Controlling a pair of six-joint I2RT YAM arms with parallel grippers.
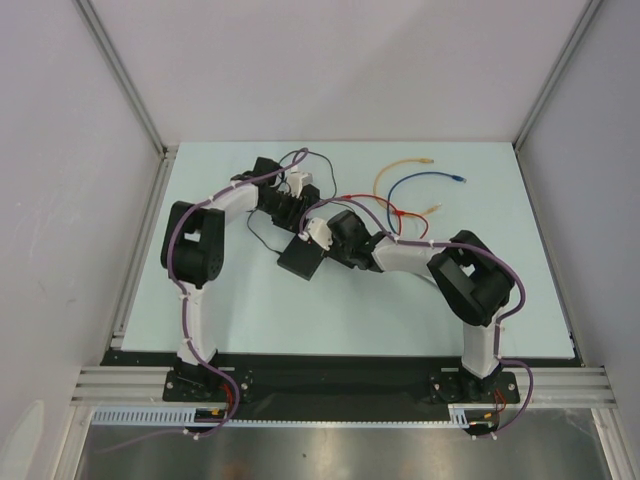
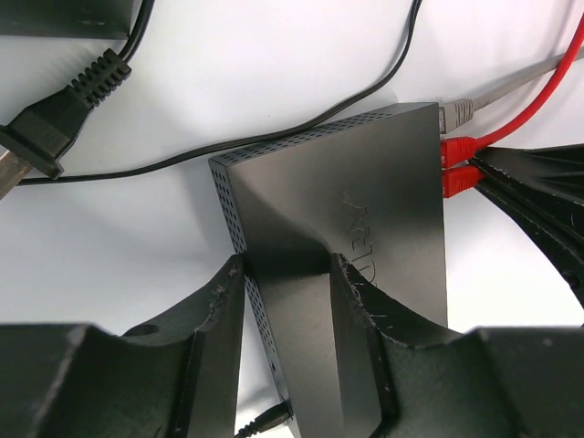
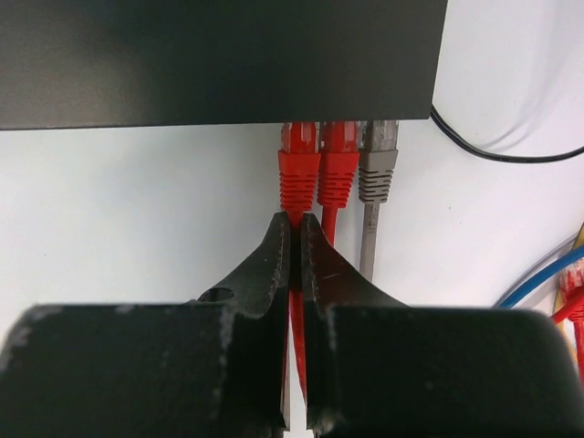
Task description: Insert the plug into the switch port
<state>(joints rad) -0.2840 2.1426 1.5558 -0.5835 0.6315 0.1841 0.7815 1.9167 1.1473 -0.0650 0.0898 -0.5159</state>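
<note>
The flat black switch [image 3: 219, 55] lies across the top of the right wrist view, its port edge facing me. Two red plugs and a grey plug [image 3: 377, 173] sit side by side in its ports. My right gripper [image 3: 299, 228] is shut on the red cable just behind the left red plug [image 3: 298, 173], which sits in its port. My left gripper [image 2: 287, 274] is partly open against the switch [image 2: 338, 210], one finger at its left edge and the other over its top face. In the top view the switch [image 1: 300, 262] lies between the left gripper [image 1: 290, 225] and the right gripper [image 1: 312, 243].
A black power plug [image 2: 55, 119] with a thin black cord lies left of the switch, and a black adapter [image 2: 64, 14] at the top left. Loose yellow, blue [image 1: 430, 180] and red cables lie behind the arms. Grey walls enclose the table.
</note>
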